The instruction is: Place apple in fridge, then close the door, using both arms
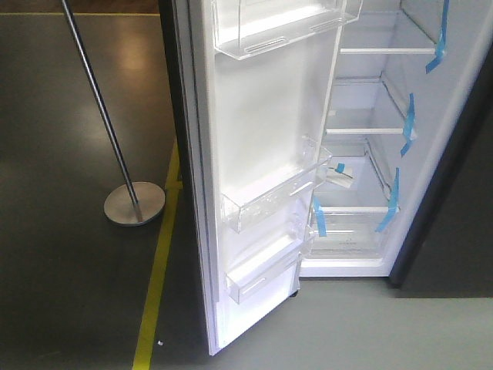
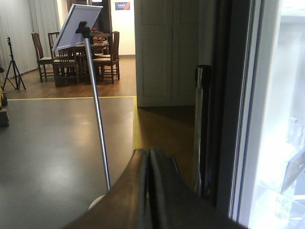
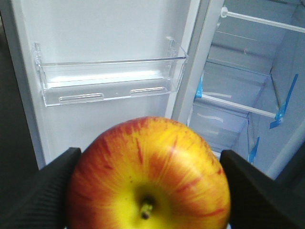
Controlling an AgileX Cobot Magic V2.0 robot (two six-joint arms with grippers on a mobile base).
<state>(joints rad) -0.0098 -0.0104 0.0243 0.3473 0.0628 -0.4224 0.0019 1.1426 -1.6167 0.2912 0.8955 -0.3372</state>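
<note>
Sitting inside R claw [image 3: 151, 193]: apple [image 3: 148, 162]

The apple [image 3: 148, 176] is showing red streaks over yellow, going plain yellow around its brown stem. The right gripper [image 3: 150, 162] is looking matte black, and so is the left gripper [image 2: 148, 155]. The door [image 1: 262, 131] is showing a white inner face with clear bins [image 1: 269, 202]. The fridge [image 1: 358, 92] is glowing white inside (dark grey outside), with blue tape [image 1: 438, 40] on white-edged shelves [image 1: 387, 51]. The floor [image 1: 62, 270] is looking dark grey, carrying a yellow line [image 1: 158, 262]; the pole [image 1: 100, 108] is gleaming silver.
</note>
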